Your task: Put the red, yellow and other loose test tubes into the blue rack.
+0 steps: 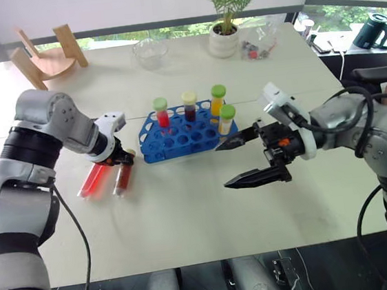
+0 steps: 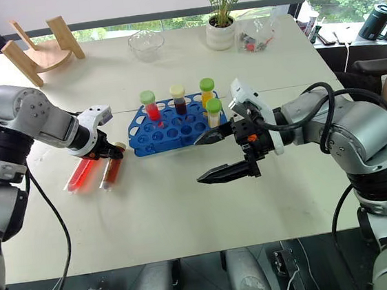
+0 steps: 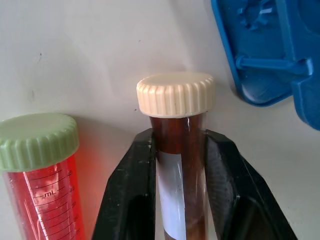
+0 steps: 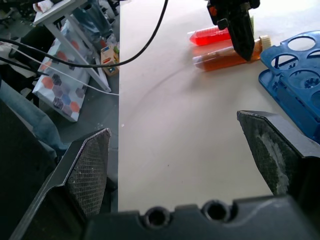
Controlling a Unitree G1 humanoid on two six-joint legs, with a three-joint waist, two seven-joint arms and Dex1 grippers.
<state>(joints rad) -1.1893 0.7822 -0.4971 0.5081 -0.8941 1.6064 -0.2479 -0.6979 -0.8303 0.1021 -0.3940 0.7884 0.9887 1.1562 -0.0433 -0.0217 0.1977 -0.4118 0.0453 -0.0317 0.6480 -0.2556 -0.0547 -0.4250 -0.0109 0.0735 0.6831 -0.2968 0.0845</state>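
The blue rack stands mid-table and holds several capped tubes: a red one, a dark one, an orange one and a yellow one. Left of the rack two loose tubes lie side by side. One is a red tube with a green cap. The other is a dark brown tube with a cream cap. My left gripper points down and is shut on the brown tube just below its cap. My right gripper hovers open and empty right of the rack's front.
At the back of the table stand a wooden holder, a glass bowl, a potted plant and a clear bag of small parts. A black kettle sits on a side surface at far right.
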